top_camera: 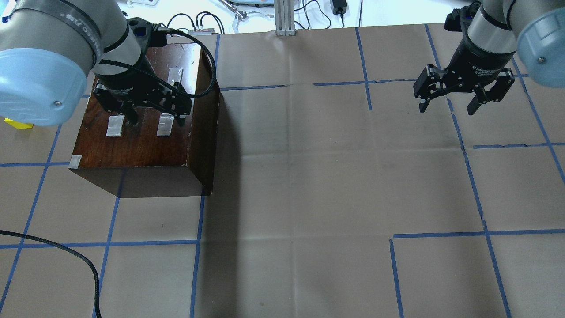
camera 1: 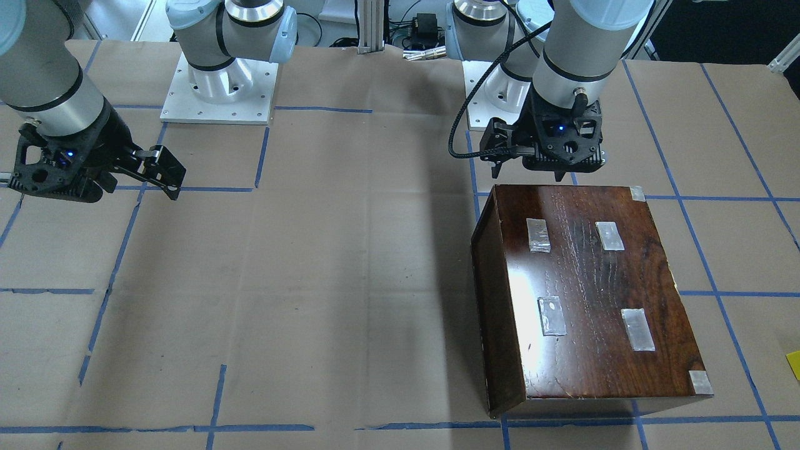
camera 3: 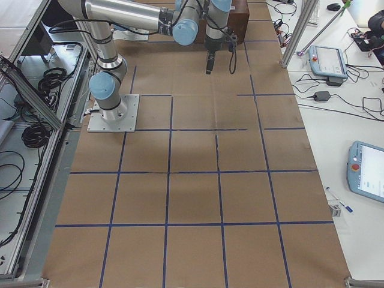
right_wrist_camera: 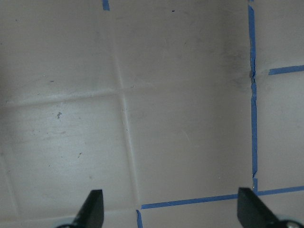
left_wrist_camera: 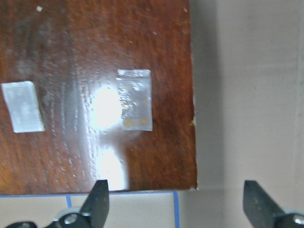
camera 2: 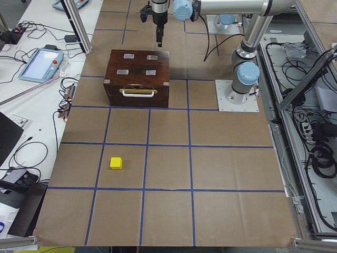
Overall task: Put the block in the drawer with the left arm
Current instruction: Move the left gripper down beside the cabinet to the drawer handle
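Note:
The yellow block [camera 2: 116,163] lies on the paper-covered table, far from the dark wooden cabinet [camera 2: 138,74]. It also shows at the frame edge in the overhead view [top_camera: 17,125] and in the front view [camera 1: 794,364]. The drawer [camera 2: 138,96] is shut, its pale handle facing the table's left end. My left gripper [top_camera: 156,118] hovers open and empty over the cabinet's top [top_camera: 141,137]. The left wrist view shows its fingertips [left_wrist_camera: 97,199] wide apart over the tape patches. My right gripper [top_camera: 446,106] is open and empty above bare table, as the right wrist view [right_wrist_camera: 172,209] also shows.
Blue tape lines [top_camera: 110,243] grid the brown paper. A loose black cable [top_camera: 66,251] shows at the corner of the overhead view. Both arm bases [camera 1: 219,87] stand at the robot side. Teach pendants [camera 2: 39,63] and cables lie beyond the table's long side, across from the arm bases.

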Robot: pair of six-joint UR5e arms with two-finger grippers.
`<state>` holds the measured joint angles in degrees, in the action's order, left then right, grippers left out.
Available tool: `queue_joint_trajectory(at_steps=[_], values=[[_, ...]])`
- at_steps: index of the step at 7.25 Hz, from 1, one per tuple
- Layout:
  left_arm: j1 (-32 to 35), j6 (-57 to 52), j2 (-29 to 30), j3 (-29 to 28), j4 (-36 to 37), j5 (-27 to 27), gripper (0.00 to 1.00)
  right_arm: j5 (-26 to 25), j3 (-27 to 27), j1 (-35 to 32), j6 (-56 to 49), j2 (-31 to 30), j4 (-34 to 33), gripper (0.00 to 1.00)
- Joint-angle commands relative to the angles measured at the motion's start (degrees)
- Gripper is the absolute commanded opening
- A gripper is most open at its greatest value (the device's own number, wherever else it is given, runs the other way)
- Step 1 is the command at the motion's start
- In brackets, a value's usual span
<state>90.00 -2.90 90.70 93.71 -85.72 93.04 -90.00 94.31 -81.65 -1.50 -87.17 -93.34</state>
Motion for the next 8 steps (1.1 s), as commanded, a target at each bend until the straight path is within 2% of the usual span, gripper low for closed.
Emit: queue_joint_trajectory(at_steps=[1,4,6,7,8], values=[[-7.26,-8.11,-0.17,-0.02,0.55,0.21,0.99,0.0,0.0,0.0,0.0,-0.01,0.0,1.0],[-18.33,-19.65,-0.09,0.33,0.64,-0.14,0.99,0.0,0.0,0.0,0.0,0.07,0.0,1.0],[-28.26,-28.87,4.72,-0.54,0.64,-2.67,0.99,0.0,0.0,0.0,0.0,-0.01,0.0,1.0],[-31.52,-30.74,8.23,-2.2,0.64,-6.43,0.99,0.0,0.0,0.0,0.0,-0.01,0.0,1.0],[-33.12,-30.85,11.92,-4.39,0.64,-7.34,0.99,0.0,0.0,0.0,0.0,0.07,0.0,1.0]])
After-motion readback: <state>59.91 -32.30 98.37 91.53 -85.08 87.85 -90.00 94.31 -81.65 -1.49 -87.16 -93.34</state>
